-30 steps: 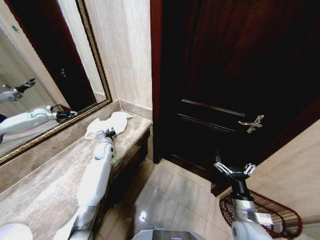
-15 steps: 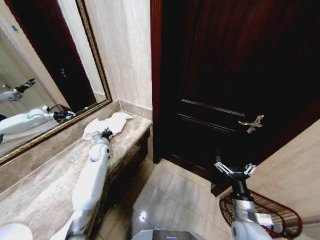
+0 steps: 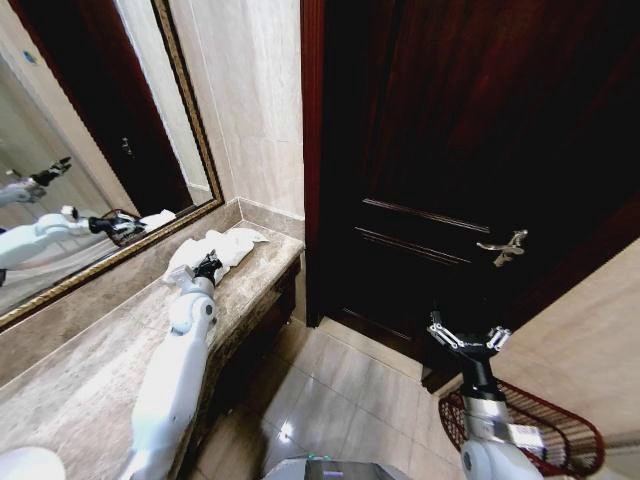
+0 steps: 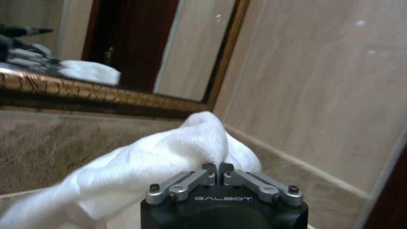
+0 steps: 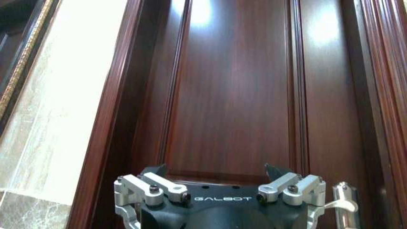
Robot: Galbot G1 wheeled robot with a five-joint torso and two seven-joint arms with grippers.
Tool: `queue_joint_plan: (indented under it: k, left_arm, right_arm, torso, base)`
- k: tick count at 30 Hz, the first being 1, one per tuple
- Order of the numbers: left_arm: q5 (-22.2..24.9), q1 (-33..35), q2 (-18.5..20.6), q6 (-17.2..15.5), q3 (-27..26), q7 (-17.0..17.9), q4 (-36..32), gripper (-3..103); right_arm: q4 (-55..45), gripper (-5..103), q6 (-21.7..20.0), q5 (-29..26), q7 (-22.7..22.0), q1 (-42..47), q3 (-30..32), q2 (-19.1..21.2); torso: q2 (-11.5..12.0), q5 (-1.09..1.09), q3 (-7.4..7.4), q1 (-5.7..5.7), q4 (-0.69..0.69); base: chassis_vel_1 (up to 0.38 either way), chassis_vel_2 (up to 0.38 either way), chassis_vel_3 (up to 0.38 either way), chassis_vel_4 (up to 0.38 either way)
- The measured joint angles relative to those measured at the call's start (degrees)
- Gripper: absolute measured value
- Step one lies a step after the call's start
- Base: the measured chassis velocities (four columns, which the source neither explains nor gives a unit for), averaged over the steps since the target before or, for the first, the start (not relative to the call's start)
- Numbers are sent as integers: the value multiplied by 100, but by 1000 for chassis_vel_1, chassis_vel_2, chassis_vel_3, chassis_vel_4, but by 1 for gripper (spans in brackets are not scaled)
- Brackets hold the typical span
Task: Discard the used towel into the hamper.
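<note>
Towel, the crumpled white cloth one at the far end of your grey marble worktop by the mirror, is now bunched and lifted in the left gripper, jaws pressed together on a fold, whereas earlier it lay in a heap; the right gripper hangs spread above the dark red-brown wire hamper.

Indoor light is moderate and falls from above; the dark wooden door swallows detail in shadow, though its panels carry a pale sheen in the right wrist view; a small glare spot marks the floor tiles; the head view bends at its edges; the white towel blurs close to the lens.
</note>
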State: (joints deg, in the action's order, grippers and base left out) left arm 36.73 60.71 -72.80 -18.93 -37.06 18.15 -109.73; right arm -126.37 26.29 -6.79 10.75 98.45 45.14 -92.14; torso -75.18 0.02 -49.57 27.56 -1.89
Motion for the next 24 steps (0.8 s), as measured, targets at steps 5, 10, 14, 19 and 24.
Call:
queue_joint_plan:
  k: [5, 10, 14, 19, 24]
  left_arm:
    - [-230, 958, -104, 68, -97, -228, -1128, 1]
    - [-397, 1521, -235, 183, -157, -451, -1855, 1]
    - [-625, 1997, -400, 353, -157, -655, -2418, 1]
    - [-1227, 2486, -638, 818, -40, -764, -2796, 1]
    - [-1799, 3197, -802, 1140, 122, -608, -3176, 1]
  right_arm:
    - [47, 100, 35, -25, 8, -29, 5, 0]
    - [92, 100, 137, -102, 11, 8, 34, 0]
    - [153, 100, 443, -141, 53, 35, 96, 0]
    - [137, 100, 614, -177, 43, 64, 156, 0]
    - [113, 100, 672, -375, 40, 114, 212, 0]
  torso:
    - [0, -2, 0, 0, -2]
    - [0, -2, 1, -1, 0]
    - [0, -1, 1, -1, 0]
    - [0, -1, 0, -1, 1]
    - [-1, -1, 0, -1, -1]
  base:
    - [0, 0, 0, 0]
    - [0, 0, 0, 0]
    - [0, 0, 0, 0]
    - [0, 0, 0, 0]
    - [0, 0, 0, 0]
